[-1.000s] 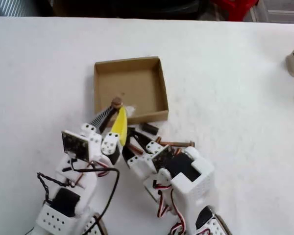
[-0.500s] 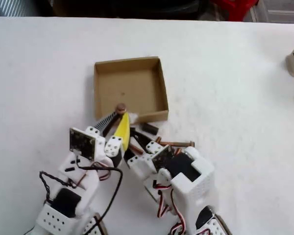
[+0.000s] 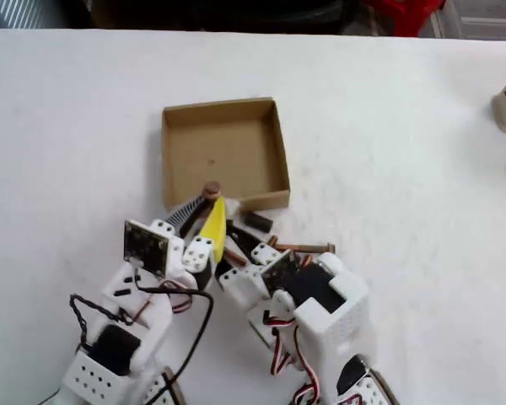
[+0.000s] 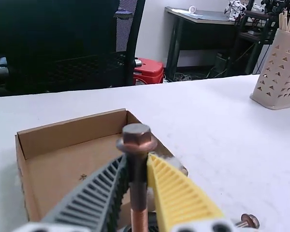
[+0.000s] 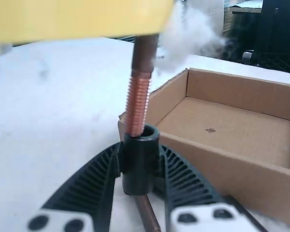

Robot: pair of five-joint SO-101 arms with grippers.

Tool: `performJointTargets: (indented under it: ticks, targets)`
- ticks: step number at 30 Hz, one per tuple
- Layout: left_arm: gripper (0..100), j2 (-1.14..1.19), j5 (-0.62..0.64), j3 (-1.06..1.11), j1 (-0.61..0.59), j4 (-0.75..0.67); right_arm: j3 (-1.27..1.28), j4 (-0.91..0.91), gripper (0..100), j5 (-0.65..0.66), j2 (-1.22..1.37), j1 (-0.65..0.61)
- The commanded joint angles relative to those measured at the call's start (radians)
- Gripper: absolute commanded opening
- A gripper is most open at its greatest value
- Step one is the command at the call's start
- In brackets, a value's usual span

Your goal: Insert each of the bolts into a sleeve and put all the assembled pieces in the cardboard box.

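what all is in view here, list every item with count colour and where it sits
table: one, white, under everything
cardboard box: one, brown, mid-table ahead of both arms
held sleeve: one, black, upright beside the box's near wall
held bolt: one, copper, upright, threaded tip at the held sleeve's mouth
loose sleeve: one, black, lying by the box's near wall
loose bolts: two, copper, lying on the table; the other is beneath the held sleeve
perforated holder: one, beige, far right of the table
left gripper: one, black and yellow fingers, shut on the held bolt
right gripper: one, black fingers, shut on the held sleeve
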Motion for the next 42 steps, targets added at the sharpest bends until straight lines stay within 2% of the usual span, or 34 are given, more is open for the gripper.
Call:
performJointTargets:
  ticks: [1,8,13,16,24,35,42]
  targets:
    - [2,-0.025,0.006,-0.006,0.008,-0.012,-0.005,-0.004,1.4,-0.009,0.002,-0.005]
    - [2,-0.024,0.006,-0.006,0.005,-0.043,-0.005,-0.004,1.4,-0.009,0.002,-0.005]
    - [2,-0.021,0.008,-0.006,-0.044,-0.094,-0.005,-0.004,1.4,-0.009,0.002,-0.005]
    - [2,-0.021,0.054,-0.006,-0.068,-0.120,-0.005,-0.004,1.4,-0.009,0.002,-0.005]
    - [2,0.012,0.066,-0.005,-0.068,-0.121,-0.006,-0.002,1.4,-0.011,0.002,-0.005]
    - [2,0.412,0.063,0.000,-0.101,-0.508,-0.006,-0.002,1.4,-0.011,0.002,-0.004]
    - [2,0.429,0.064,0.000,-0.097,-0.531,-0.008,-0.002,1.4,-0.011,0.002,-0.004]
